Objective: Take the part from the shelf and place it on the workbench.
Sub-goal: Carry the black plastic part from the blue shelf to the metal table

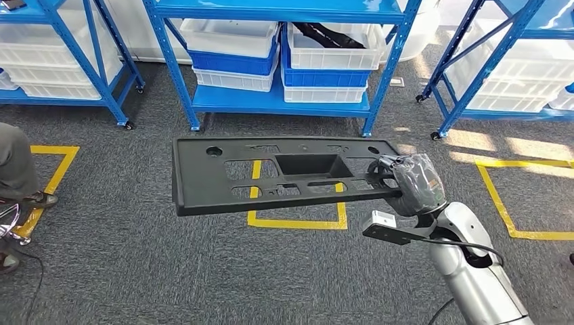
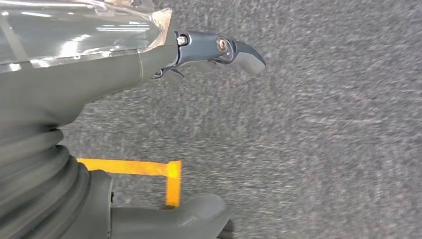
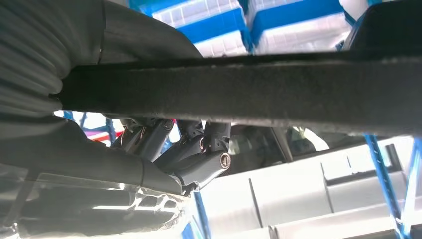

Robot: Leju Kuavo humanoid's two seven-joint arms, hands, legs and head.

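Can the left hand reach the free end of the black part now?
Probably not yet. The left hand hangs over carpet, holding nothing, while the right hand alone grips the black part in front.

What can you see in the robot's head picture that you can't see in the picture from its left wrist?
Head view alone: the right hand holding one end of the long black part level above the floor, blue shelves with white and blue bins behind, and a person's leg at the side.

Left wrist view alone: the left hand, holding nothing, hanging over the floor.

Both: grey carpet and yellow tape lines.
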